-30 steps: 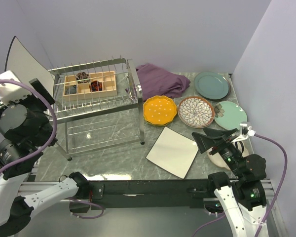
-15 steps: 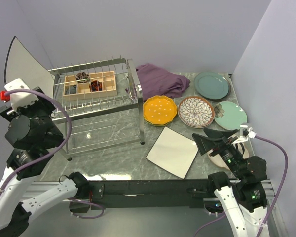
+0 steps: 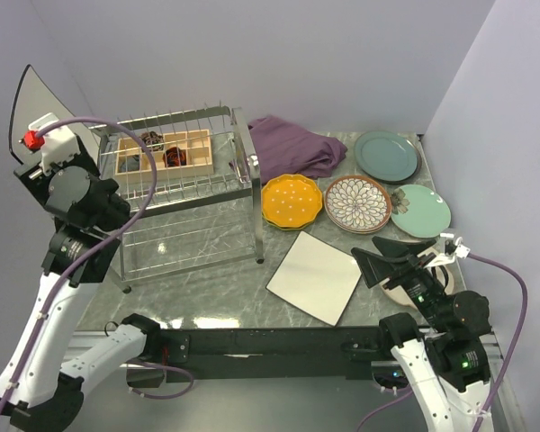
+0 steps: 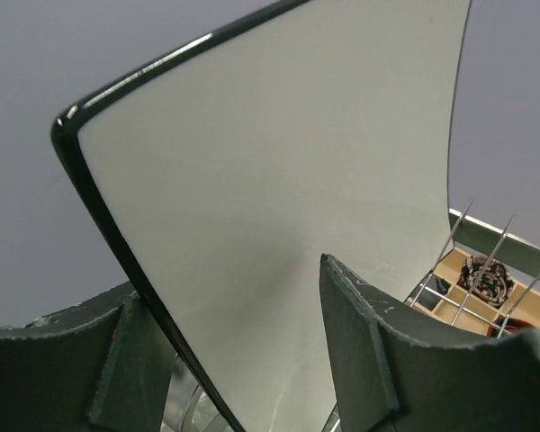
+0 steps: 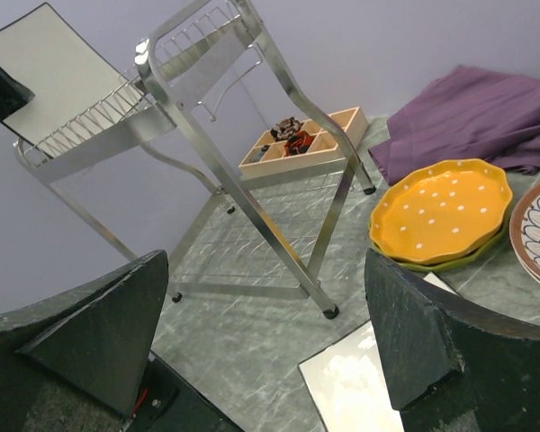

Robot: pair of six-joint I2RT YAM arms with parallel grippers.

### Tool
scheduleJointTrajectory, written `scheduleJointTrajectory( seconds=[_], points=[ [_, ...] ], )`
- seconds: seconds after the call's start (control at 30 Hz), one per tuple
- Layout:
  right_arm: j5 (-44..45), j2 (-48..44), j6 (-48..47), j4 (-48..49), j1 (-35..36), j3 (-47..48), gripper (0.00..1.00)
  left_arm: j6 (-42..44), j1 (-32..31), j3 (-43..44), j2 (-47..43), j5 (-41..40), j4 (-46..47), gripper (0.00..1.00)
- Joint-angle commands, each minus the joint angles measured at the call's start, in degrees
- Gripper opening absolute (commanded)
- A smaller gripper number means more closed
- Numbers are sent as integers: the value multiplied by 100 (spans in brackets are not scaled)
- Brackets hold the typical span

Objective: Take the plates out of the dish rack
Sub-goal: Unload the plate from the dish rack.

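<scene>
Camera above: white square plate [image 3: 38, 106] stands on edge at the dish rack [image 3: 180, 193]'s left end, well apart from the right pincer [image 3: 369, 253]. Left wrist: left pincer [image 4: 225, 288] straddles its dark rim — clamped or not, I cannot tell. Right wrist: right pincer gapes, empty

Top external: I look down from above and behind the arm bases, facing the far wall, with the whole table in frame.

Left wrist: very close to the upright white square plate [image 4: 279, 180] at the left, facing far and tilted upward.

Right wrist: low at the near right, facing far-left across the table toward the dish rack [image 5: 225, 171].

All three views share that plate and the wooden box [image 3: 162, 151].
</scene>
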Motion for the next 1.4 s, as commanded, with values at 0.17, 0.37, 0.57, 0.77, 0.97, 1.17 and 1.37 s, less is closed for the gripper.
scheduleJointTrajectory(
  seconds=[0.17, 0.37, 0.57, 0.77, 0.97, 1.17, 1.37],
  points=[
    [0, -103, -139, 31, 202, 126, 96, -739, 312, 343, 150, 576, -520, 56],
    [-9, -199, -113, 22, 220, 188, 96, -881, 427, 370, 238, 814, -662, 49],
    [9, -208, -104, 31, 238, 179, 96, -1179, 427, 616, 168, 1130, -1022, 40],
    [35, -156, -87, 66, 229, 170, 96, -1338, 427, 809, 177, 1666, -1346, 37],
    [44, -129, -104, 75, 238, 170, 96, -1303, 427, 695, 28, 2140, -1347, 41],
    [70, -156, -122, 66, 238, 170, 96, -1470, 427, 607, -166, 2615, -1532, 45],
    [79, -199, -140, 58, 238, 152, 96, -1795, 427, 572, -254, 3204, -1655, 45]
  ],
)
